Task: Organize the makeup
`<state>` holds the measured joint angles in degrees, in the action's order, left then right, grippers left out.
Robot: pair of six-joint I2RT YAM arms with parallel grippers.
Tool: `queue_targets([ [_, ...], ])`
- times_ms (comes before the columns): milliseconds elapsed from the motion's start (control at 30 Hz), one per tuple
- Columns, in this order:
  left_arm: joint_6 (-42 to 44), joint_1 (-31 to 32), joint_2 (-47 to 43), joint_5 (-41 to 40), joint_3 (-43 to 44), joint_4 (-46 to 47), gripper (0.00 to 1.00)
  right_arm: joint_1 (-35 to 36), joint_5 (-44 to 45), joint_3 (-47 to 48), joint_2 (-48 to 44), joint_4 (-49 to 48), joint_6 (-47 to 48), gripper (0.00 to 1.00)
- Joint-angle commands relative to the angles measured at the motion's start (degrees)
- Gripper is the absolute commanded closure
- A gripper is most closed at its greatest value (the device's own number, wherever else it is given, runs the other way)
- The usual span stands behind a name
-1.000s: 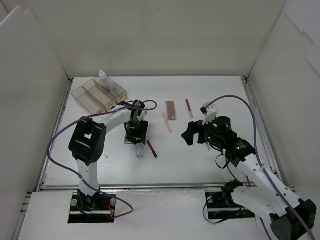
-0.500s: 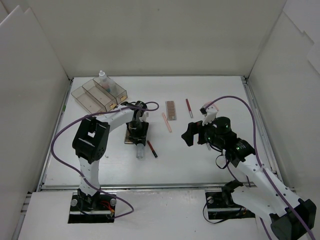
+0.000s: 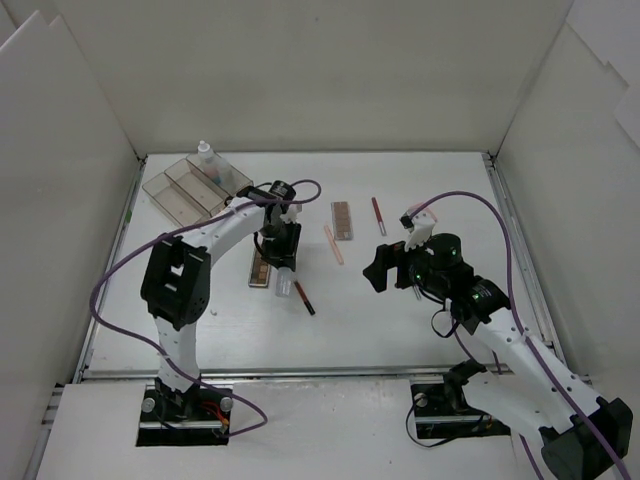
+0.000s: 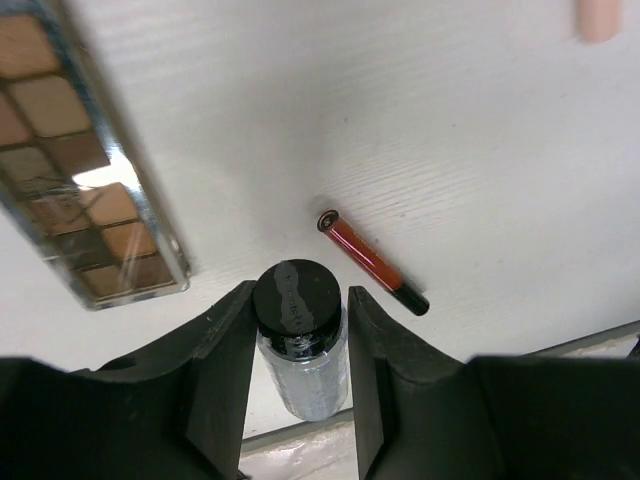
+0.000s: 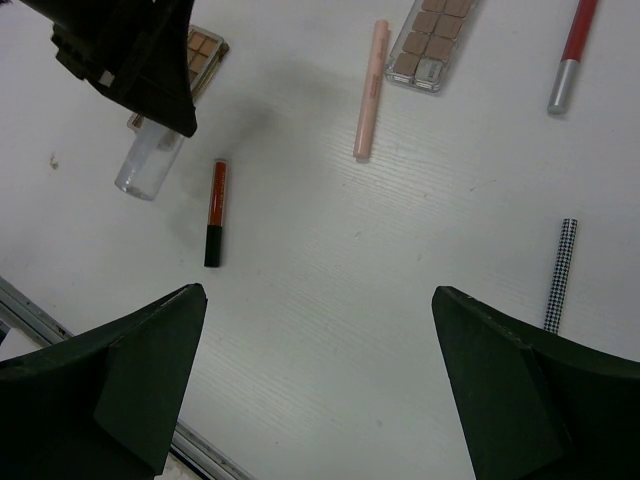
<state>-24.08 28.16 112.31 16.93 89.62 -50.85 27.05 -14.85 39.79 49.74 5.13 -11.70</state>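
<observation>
Back toward the clear box goes your left arm since a second ago, uncovering the eyeshadow palette and bringing the small clear bottle along. Watch that bottle: you're pinching a smooth round wall just below the black cap, so it could swivel or slip free and drop onto the red pencil near it. Your left gripper is narrowed down, both fingers pressed against the bottle's sides. Over on the right, your right gripper hangs wide open, holding and touching nothing.
</observation>
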Motion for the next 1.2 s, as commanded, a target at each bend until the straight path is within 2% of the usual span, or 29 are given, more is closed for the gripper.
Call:
queue_targets([
  [0,1.14,-0.21,-9.38,-6.35,6.95,-1.8,1.0,0.11,-0.09,1.08,-0.25,-3.28,0.37,0.06],
  [100,2.1,-0.74,-13.16,-12.68,8.98,1.53,1.0,0.2,0.09,1.17,-0.25,-3.28,0.37,0.06],
  [200,3.15,-2.23,-15.89,-22.52,9.51,8.03,1.0,0.28,0.0,1.34,0.01,-3.28,0.37,0.06],
  [267,3.59,-3.29,-17.21,-25.18,9.52,14.44,1.0,0.2,0.09,1.52,-0.25,-3.28,0.45,0.06],
  [433,8.08,-6.1,-18.53,-36.34,5.57,33.5,1.0,0.2,1.32,1.87,-0.43,-3.19,0.72,0.06],
  [467,8.25,-6.62,-18.71,-37.92,2.6,37.02,1.0,0.2,1.4,1.96,-0.25,-3.28,0.89,0.06],
  [500,8.6,-7.5,-18.53,-40.46,-0.21,46.8,1.0,0.11,1.32,2.48,0.53,-3.11,1.15,0.06],
  [533,8.61,-7.51,-18.53,-40.48,-1.46,46.89,1.0,0.11,1.32,2.48,0.54,-3.1,1.16,0.06],
  [567,8.87,-8.38,-18.27,-42.4,-2.6,53.68,1.0,0.2,1.14,2.66,0.8,-3.1,1.33,0.06],
  [667,10.1,-9.7,-15.82,-45.31,-4.72,63.2,1.0,0.37,1.58,3.27,1.5,-2.93,1.86,0.06],
  [867,11.59,-11.73,-7.82,-46.02,-1.3,71.66,1.0,0.11,2.02,4.07,3.61,-2.67,2.56,0.06],
  [1167,14.93,-13.66,1.76,-45.06,3.89,76.51,1.0,-0.77,2.46,3.98,5.02,-2.14,2.56,0.06],
])
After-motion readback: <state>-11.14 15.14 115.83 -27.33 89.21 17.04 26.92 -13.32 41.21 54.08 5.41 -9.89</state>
